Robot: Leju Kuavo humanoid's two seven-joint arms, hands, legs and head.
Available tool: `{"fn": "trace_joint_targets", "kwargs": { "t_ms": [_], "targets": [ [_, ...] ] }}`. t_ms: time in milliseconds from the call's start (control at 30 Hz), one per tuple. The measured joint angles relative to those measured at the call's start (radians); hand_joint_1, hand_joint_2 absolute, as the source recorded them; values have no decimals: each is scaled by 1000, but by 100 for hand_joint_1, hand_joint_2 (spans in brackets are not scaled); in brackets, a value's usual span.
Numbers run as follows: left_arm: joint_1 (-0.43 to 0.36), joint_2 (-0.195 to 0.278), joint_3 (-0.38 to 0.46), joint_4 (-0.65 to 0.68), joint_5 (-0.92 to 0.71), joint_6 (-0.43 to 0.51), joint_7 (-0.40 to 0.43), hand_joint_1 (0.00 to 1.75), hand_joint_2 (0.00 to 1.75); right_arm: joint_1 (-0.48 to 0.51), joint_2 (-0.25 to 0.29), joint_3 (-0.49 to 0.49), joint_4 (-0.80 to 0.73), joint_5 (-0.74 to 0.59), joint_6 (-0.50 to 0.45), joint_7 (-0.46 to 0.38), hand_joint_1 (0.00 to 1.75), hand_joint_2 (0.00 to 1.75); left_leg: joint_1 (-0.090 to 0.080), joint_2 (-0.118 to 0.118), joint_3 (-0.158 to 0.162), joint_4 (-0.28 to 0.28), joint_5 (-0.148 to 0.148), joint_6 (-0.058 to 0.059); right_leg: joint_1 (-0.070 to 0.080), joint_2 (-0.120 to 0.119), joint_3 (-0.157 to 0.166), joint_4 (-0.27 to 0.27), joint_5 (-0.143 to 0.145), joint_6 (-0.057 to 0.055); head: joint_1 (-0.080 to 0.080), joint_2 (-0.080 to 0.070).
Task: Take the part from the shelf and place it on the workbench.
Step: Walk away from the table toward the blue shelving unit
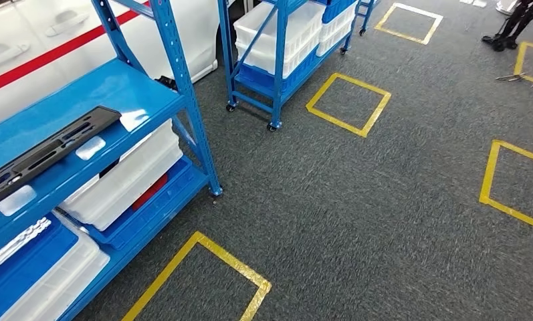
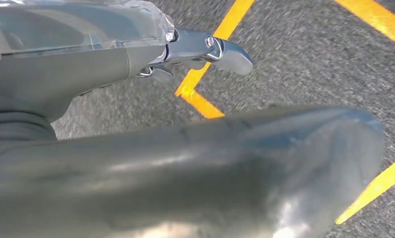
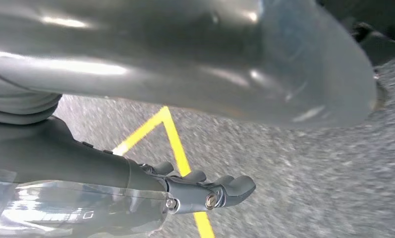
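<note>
The left hand (image 2: 205,49) hangs above grey carpet (image 1: 357,200), its fingers stretched out and holding nothing. The right hand (image 3: 210,191) hangs likewise over the carpet, fingers extended side by side, touching nothing. Yellow tape lines (image 3: 178,144) cross the floor beneath both hands.

In the head view, the part (image 1: 46,150), a long black slotted panel, lies flat on the top deck of a blue shelf (image 1: 116,87) at the left. White plastic bins (image 1: 126,177) sit on the shelf's lower levels. A second blue rack on castors (image 1: 277,73), also loaded with white bins, stands farther back. Yellow tape squares (image 1: 349,103) mark the carpet. No writing is legible.
</note>
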Motion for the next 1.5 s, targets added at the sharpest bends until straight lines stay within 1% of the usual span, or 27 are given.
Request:
{"fn": "trace_joint_targets", "kwargs": {
  "t_ms": [67, 100, 167, 233, 300, 333, 400, 433, 467, 533, 600, 667, 733, 800, 833, 867, 900, 967, 1033, 1100, 1167, 1233, 1300, 1333, 1367, 1400, 1500],
  "targets": [
    [2, 1, 0, 0, 0, 0, 0, 0, 0, -4, 2, -1, 0, -1, 0, 1, 0, 0, 1, -19, -6, -2, 3, -14, 3, -13, 1, -4, -1, -10, 0, 0],
    [4, 1, 0, 0, 0, 1, 1, 0, 0, -6, 3, -2, 0, -2, 0, 4, 0, 0, 2, -14, -9, 2, 1, -20, 2, -24, 3, -8, 1, -17, 0, 0],
    [4, 2, 0, 0, 1, 1, 2, 0, 0, -4, 6, -5, 0, -3, 0, 13, 0, 0, 1, 35, -35, 56, -34, -28, 0, -52, 7, -16, 4, -33, 0, 0],
    [0, 2, 0, 0, 1, 0, 3, 0, 0, 0, 6, -9, 0, -4, 2, 29, 0, 0, 2, 88, -96, 188, -103, -33, 4, -81, 8, -17, 3, -41, 0, 0],
    [0, 2, 0, 0, 1, 0, 4, 0, 0, 2, 6, -12, 0, -4, 4, 41, 0, 0, 3, 100, -147, 296, -139, -38, 8, -110, 9, -17, 0, -43, 0, 0],
    [2, 2, 0, 0, 1, 0, 4, 0, 0, 2, 6, -14, 0, -4, 4, 45, 0, 0, 3, 103, -146, 298, -129, -38, 9, -122, 10, -16, -1, -43, 0, 0],
    [4, 3, 0, 0, 1, 0, 5, 0, 0, 1, 8, -16, 0, -4, 5, 49, 0, 0, 3, 120, -84, 184, -66, -35, 10, -146, 17, -16, -6, -39, 0, 0],
    [4, 4, 0, 0, 2, 0, 5, 0, 0, 1, 9, -17, 0, -4, 5, 51, 0, 0, 0, 145, -44, 108, -39, -29, 12, -157, 21, -15, -10, -36, 0, 0],
    [2, 6, 0, 0, 2, 0, 5, 0, 0, 1, 11, -19, 0, -4, 5, 51, 0, 0, -3, 165, -13, 49, -21, -21, 15, -167, 24, -15, -13, -32, 0, 0],
    [1, 8, 0, 0, 5, 0, 5, 0, 0, -3, 14, -21, 0, -4, 8, 52, 0, 0, -10, 182, 4, 5, -16, -7, 20, -185, 29, -15, -18, -22, 0, 0],
    [2, 11, 0, 0, 9, 0, 5, 0, 0, -10, 16, -22, 0, -4, 11, 52, 0, 0, -10, 158, 3, 1, -12, 5, 18, -193, 34, -14, -22, -11, 0, 0],
    [2, 12, 0, 0, 10, 0, 5, 0, 0, -11, 17, -23, 0, -2, 13, 53, 0, 0, -4, 135, 5, -8, -4, 17, 14, -149, 19, 28, -56, -1, 0, 0],
    [-3, 12, 0, 0, 12, 0, 4, 0, 0, -8, 19, -23, 0, -2, 15, 53, 0, 0, -2, 113, 4, -11, 1, 25, 10, -90, -37, 148, -125, 4, 0, 0],
    [-5, 13, 0, 0, 15, 0, 0, 0, 0, -5, 20, -23, 0, 1, 17, 52, 0, 0, -3, 86, 1, -10, 2, 26, 8, -73, -96, 266, -165, 6, 0, 0],
    [-4, 13, 1, 0, 17, -1, -2, 0, 0, -4, 20, -23, 0, 3, 17, 50, 0, 0, -3, 72, 2, -10, 2, 26, 8, -72, -106, 280, -156, 7, 0, 0],
    [-3, 12, 1, 0, 18, -1, -5, 0, 0, -4, 21, -23, 0, 5, 16, 48, 0, 0, -2, 57, 3, -8, 2, 25, 7, -69, -95, 249, -124, 6, 0, 0],
    [-3, 12, 1, 0, 19, -2, -7, 0, 0, -3, 20, -24, 0, 7, 15, 46, 0, 0, -2, 42, 5, -6, 1, 23, 6, -61, -69, 186, -81, 4, 0, 0],
    [-3, 9, 1, 0, 20, -2, -11, 0, 0, -2, 20, -24, 0, 11, 13, 43, 0, 0, -2, 16, 4, 0, -1, 15, 2, -16, -14, 52, -17, 0, 0, 0],
    [-5, 7, 1, 0, 21, 0, -12, 0, 0, -3, 20, -24, 0, 13, 11, 41, 0, 0, -2, -5, -3, 4, 0, 3, 2, 11, 4, 2, -4, -3, 0, 0],
    [-1, 7, 1, 0, 21, 4, -11, 0, 0, -6, 20, -25, 0, 13, 8, 40, 0, 0, 0, -20, -10, 5, 2, -10, 4, -9, 4, -2, -1, -13, 0, 0],
    [3, 6, 1, 0, 20, 5, -9, 0, 0, -7, 20, -26, 0, 12, 3, 41, 0, 0, 0, 20, -27, 38, -19, -19, 3, -34, 8, -10, 2, -28, 0, 0],
    [-1, 5, 1, 0, 17, 5, -6, 0, 0, -3, 20, -28, 0, 10, -2, 42, 0, 0, 0, 81, -79, 149, -81, -26, 6, -64, 10, -14, 2, -39, 0, 0],
    [-4, 5, 1, 0, 15, 5, -2, 0, 0, 0, 20, -31, 0, 10, -4, 43, 0, 0, 3, 99, -141, 283, -137, -32, 11, -94, 10, -13, 0, -42, 0, 0],
    [-3, 5, 1, 0, 15, 4, -1, 0, 0, -1, 20, -31, 0, 10, -4, 43, 0, 0, 4, 101, -152, 309, -139, -34, 12, -108, 10, -13, -1, -43, 0, 0],
    [-1, 4, 1, 0, 14, 4, 0, 0, 0, -1, 19, -32, 0, 10, -4, 43, 0, 0, 4, 104, -141, 293, -122, -35, 12, -121, 12, -13, -3, -42, 0, 0],
    [0, 4, 1, 0, 14, 4, 1, 0, 0, -2, 20, -32, 0, 10, -4, 43, 0, 0, 4, 111, -108, 233, -90, -34, 12, -134, 14, -13, -5, -40, 0, 0],
    [-3, 4, 1, 0, 15, 4, 1, 0, 0, -4, 20, -33, 0, 10, -5, 43, 0, 0, -3, 171, -1, 32, -23, -17, 18, -166, 25, -12, -13, -27, 0, 0]
  ]
}}
